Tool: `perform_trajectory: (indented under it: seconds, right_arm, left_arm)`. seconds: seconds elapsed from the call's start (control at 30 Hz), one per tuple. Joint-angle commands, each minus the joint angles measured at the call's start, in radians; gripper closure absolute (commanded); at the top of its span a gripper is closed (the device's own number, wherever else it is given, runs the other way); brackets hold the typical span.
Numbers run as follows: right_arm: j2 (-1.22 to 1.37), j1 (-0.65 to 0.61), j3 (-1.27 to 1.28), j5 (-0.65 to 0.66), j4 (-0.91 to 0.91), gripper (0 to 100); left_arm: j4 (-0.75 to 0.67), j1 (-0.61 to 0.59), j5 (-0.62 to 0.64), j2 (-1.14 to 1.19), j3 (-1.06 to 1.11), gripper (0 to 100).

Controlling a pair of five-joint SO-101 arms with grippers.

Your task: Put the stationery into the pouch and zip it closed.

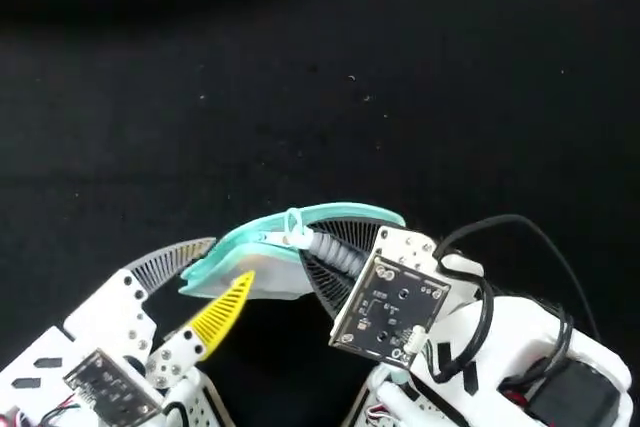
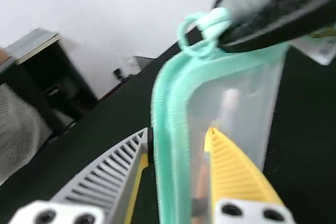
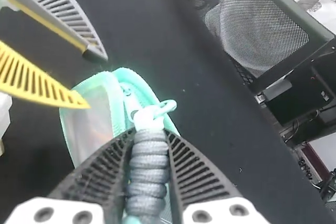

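Black ribbed right gripper [image 3: 149, 136] is clamped on the grey braided zip cord [image 3: 148, 174] of the mint-edged clear plastic pouch [image 1: 265, 282], presumably to drag the zip. The grey-and-yellow left gripper [image 1: 230, 260] is open around the pouch's opposite end, with stationery [image 2: 229, 103] inside.

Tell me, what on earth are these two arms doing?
They are working on a mint pouch together. The left gripper has its fingers open on either side of it, while the right gripper is clamped on the grey cord tied to the zip pull. What looks like a pen shows through the clear side, so stationery seems to be inside.
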Motion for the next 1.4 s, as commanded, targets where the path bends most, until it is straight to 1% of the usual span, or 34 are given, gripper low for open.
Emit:
perform_trajectory:
  seconds: [0.0, 0.2, 0.33, 0.5, 0.63, 0.7, 0.8, 0.93, 1.13, 1.37]
  right_arm:
    - [-0.004, 0.006, -0.031, 0.009, 0.031, 98.6]
    - [-0.007, 0.005, -0.035, 0.011, 0.104, 98.6]
    - [-0.015, 0.005, -0.036, 0.048, 0.126, 98.6]
    - [-0.041, 0.005, -0.031, 0.051, 0.123, 98.6]
    - [-0.042, 0.005, -0.031, 0.046, 0.129, 98.6]
    - [-0.042, 0.005, -0.031, 0.049, 0.144, 98.6]
    - [-0.042, 0.005, -0.031, 0.052, 0.157, 98.6]
    - [-0.042, 0.005, -0.031, 0.054, 0.157, 98.6]
    - [-0.042, 0.005, -0.031, 0.081, 0.19, 98.6]
    - [-0.044, 0.003, -0.031, 0.1, 0.21, 98.6]
  left_arm:
    - [-0.02, 0.056, 0.006, 0.008, 0.054, 82]
    - [-0.055, 0.065, 0.006, 0.008, 0.091, 82]
    - [-0.048, 0.059, 0.006, -0.002, 0.09, 82]
    - [0.011, 0.058, 0.006, -0.002, -0.016, 82]
    - [0.006, -0.013, 0.002, 0.008, -0.045, 82]
    - [-0.009, -0.028, 0.002, 0.008, -0.038, 81]
    - [-0.006, -0.016, 0.002, 0.008, -0.03, 81]
    - [-0.006, 0.062, 0.005, 0.008, -0.005, 81]
    - [-0.002, 0.074, 0.002, 0.008, 0.002, 81]
    - [0.106, 0.082, 0.002, 0.0, -0.068, 81]
